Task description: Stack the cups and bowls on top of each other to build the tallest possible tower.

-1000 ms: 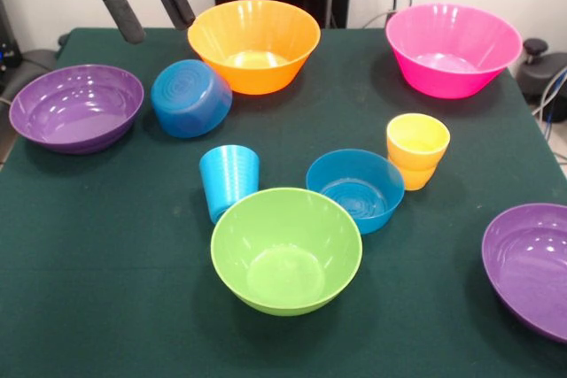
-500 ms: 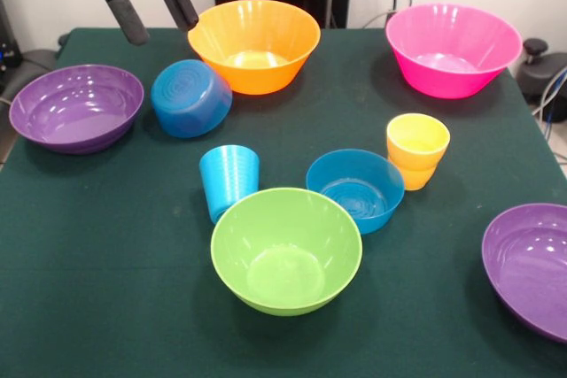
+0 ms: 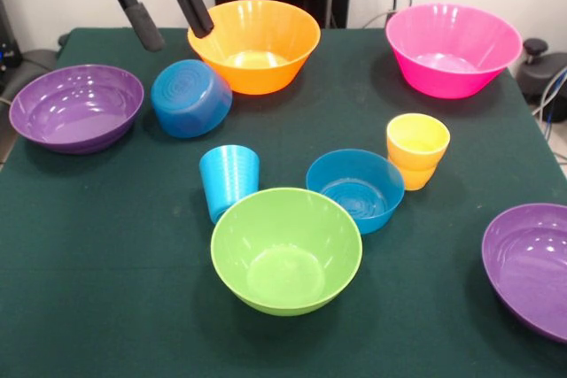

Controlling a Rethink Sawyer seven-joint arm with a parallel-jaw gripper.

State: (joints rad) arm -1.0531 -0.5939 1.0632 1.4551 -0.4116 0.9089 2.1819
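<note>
No tower yet, everything sits loose on the table (image 3: 106, 245). Left edge: purple bowl (image 3: 75, 106). Tool (image 3: 174, 20) hangs spread and empty above the tipped blue bowl (image 3: 190, 97), likely lining up a grab. Mid-table: blue cup (image 3: 229, 181), green bowl (image 3: 285, 249), second blue bowl (image 3: 355, 189), yellow cup (image 3: 416, 150). Back edge: orange bowl (image 3: 254, 43), pink bowl (image 3: 453, 48). Right edge: another purple bowl (image 3: 530, 267).

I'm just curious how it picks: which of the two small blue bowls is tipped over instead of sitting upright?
The blue bowl between the purple bowl and orange bowl, below the gripper; its base shows. The other blue bowl sits mouth-up.
</note>
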